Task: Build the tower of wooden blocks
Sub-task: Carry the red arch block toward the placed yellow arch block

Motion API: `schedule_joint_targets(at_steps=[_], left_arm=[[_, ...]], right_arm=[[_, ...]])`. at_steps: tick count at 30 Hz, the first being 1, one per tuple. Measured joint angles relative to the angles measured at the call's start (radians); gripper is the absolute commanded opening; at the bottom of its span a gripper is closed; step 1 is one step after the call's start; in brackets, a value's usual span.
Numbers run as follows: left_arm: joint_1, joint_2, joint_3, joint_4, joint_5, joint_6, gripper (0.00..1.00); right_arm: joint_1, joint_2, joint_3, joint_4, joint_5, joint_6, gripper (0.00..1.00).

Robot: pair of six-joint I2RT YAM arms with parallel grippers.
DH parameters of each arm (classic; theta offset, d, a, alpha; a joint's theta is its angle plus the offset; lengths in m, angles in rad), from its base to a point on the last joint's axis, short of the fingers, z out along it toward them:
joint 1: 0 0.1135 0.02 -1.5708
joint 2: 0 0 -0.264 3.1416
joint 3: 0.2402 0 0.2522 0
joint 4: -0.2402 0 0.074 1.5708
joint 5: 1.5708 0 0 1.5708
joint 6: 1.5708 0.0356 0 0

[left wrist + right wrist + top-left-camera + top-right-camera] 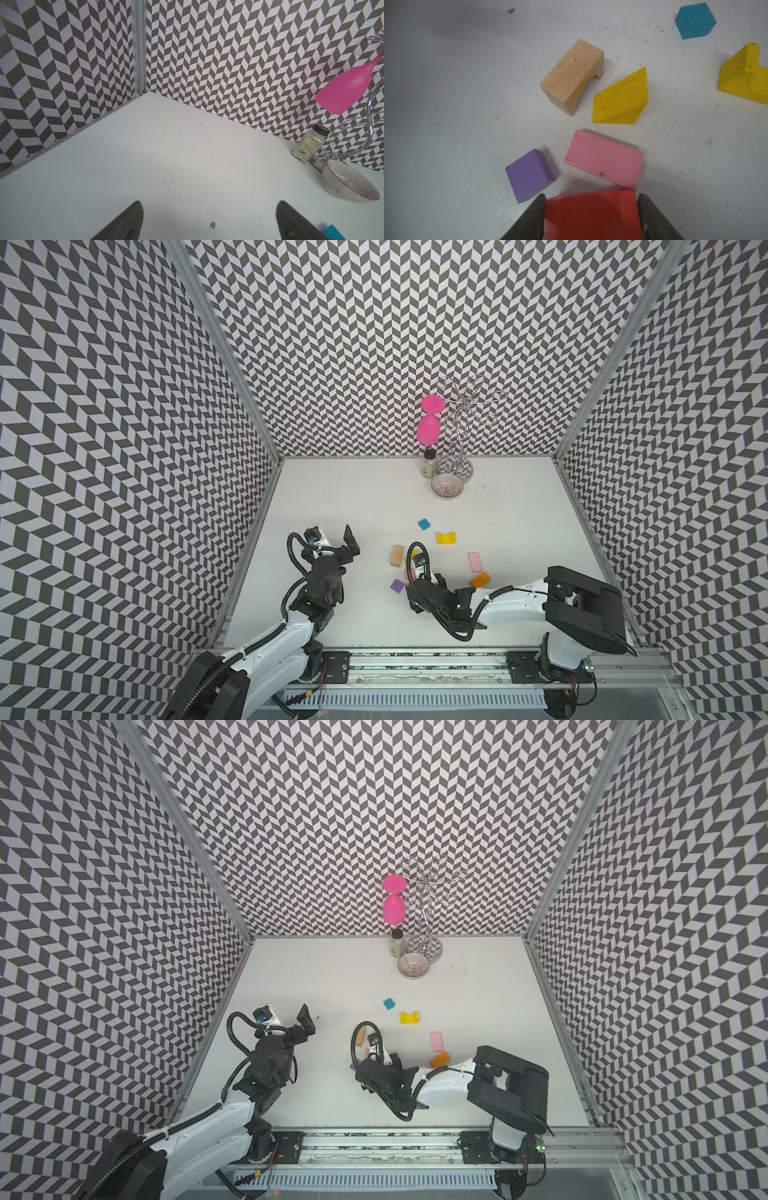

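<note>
Loose wood blocks lie on the white table. In the right wrist view my right gripper (591, 197) is shut on a red block (591, 214), one finger against each side. Just beyond it lie a pink slab (604, 159), a purple cube (529, 174), a yellow wedge (620, 97), a plain wood arch (572, 76), a teal cube (694, 20) and a yellow arch (743, 74). In a top view a second pink slab (474, 561) and an orange block (481, 579) lie to the right. My left gripper (334, 537) is open and empty at the table's left, away from the blocks.
At the back stand a pink goblet (429, 429) hanging upside down on a chrome rack (459, 427), a spice jar (429, 463) and a striped bowl (446, 486). Patterned walls close in the table on three sides.
</note>
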Motion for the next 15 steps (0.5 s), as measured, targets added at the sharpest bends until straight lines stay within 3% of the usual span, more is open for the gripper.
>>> schedule_joint_targets(at_steps=[15], left_arm=[[0.000, 0.004, 0.000, 0.000, 0.004, 0.000, 1.00]], right_arm=[[-0.034, -0.120, -0.071, -0.047, 0.116, 0.107, 0.41]])
